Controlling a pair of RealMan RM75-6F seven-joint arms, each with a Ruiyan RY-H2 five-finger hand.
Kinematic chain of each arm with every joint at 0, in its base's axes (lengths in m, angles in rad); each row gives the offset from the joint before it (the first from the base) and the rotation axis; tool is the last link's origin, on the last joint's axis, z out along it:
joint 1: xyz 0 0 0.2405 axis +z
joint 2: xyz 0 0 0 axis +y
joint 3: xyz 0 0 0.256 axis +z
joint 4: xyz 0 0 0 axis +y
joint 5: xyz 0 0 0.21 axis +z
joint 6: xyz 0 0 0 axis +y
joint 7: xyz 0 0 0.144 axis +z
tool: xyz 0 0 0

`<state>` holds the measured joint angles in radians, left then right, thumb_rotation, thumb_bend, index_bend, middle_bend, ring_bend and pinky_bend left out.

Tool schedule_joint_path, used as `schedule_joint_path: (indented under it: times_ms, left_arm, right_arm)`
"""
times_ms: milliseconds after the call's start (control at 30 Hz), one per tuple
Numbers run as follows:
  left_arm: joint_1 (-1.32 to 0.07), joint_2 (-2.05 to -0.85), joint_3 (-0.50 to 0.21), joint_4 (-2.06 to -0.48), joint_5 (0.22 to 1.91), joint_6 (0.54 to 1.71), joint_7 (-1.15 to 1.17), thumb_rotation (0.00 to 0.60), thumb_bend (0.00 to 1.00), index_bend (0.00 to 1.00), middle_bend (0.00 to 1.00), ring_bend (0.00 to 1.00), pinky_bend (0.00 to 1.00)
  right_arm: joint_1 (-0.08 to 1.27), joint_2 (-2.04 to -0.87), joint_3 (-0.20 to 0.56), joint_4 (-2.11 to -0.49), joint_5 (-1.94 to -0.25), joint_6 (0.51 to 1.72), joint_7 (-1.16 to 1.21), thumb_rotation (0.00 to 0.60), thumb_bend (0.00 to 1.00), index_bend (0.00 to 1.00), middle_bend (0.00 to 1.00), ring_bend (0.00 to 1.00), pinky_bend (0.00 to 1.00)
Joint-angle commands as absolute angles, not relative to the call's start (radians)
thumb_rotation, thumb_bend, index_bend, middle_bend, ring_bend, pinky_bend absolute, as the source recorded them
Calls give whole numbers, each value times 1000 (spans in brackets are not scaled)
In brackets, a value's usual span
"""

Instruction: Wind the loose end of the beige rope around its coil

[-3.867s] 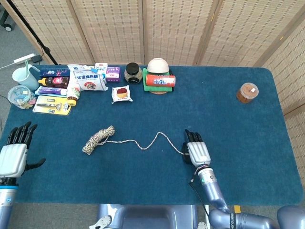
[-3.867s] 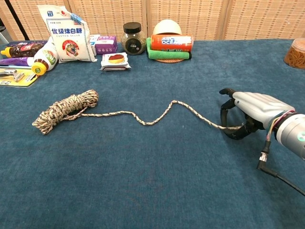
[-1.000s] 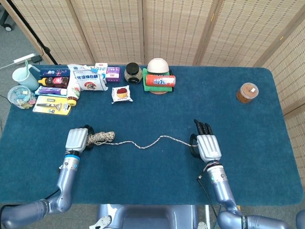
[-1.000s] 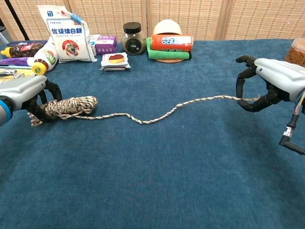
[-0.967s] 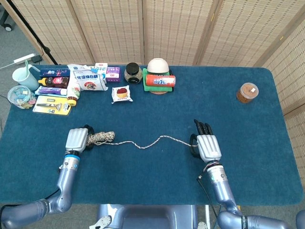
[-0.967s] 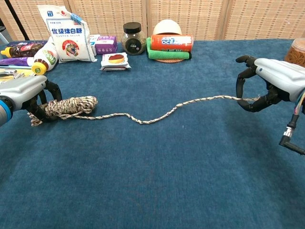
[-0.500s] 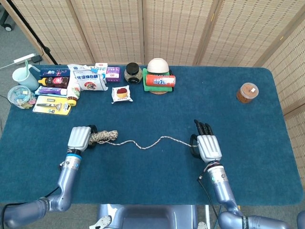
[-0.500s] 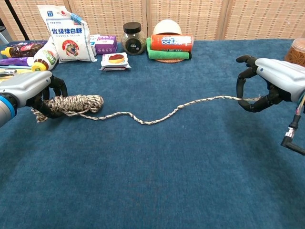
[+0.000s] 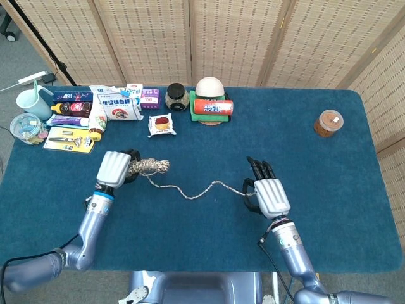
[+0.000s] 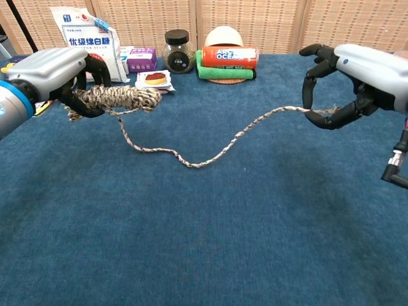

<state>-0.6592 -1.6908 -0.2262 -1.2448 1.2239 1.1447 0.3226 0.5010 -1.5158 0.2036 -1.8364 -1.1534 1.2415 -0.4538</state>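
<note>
My left hand grips one end of the beige rope coil and holds it lifted above the blue table. The loose strand hangs from the coil, sags onto the cloth and rises to the right. There my right hand pinches the rope's loose end between thumb and a finger, also raised off the table.
Along the table's far edge stand a white sugar bag, a purple box, a dark jar, a white bowl behind an orange can, and a small cake packet. A brown-lidded tub sits far right.
Both hands have risen off the table. The left hand lifted the coil up and toward the middle; the right hand raised the loose end, so the strand now sags between them.
</note>
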Motion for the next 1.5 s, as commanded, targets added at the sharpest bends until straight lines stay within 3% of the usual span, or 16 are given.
schedule_joint_path:
  times_ms: [33, 433, 767, 1200, 1500]
  left_arm:
    - [-704, -1688, -255, -1268, 1226, 1118, 369, 600, 551, 752, 528, 600, 752]
    - [-827, -1757, -276, -1193, 1222, 1035, 455, 600, 539, 752, 528, 599, 752]
    - [-892, -1867, -265, -1087, 1224, 989, 443, 600, 538, 752, 528, 599, 752]
    - [-898, -1893, -208, -1026, 1285, 977, 375, 600, 539, 752, 528, 599, 752]
    - [-881, -1877, -158, -1060, 1368, 1008, 280, 600, 539, 752, 528, 598, 752]
  right_arm:
    - [524, -1448, 244, -1962, -1126, 1217, -470, 600, 471, 650, 0, 0, 0]
    - [658, -1355, 386, -2177, -951, 1207, -630, 600, 496, 657, 0, 0, 0]
    - [843, -1344, 539, -2242, -696, 1268, -746, 600, 497, 665, 0, 0, 0]
    - [1047, -1311, 694, -2111, -468, 1338, -797, 600, 508, 684, 0, 0, 0]
    - [1145, -1315, 733, -1921, -350, 1300, -758, 600, 512, 696, 0, 0, 0]
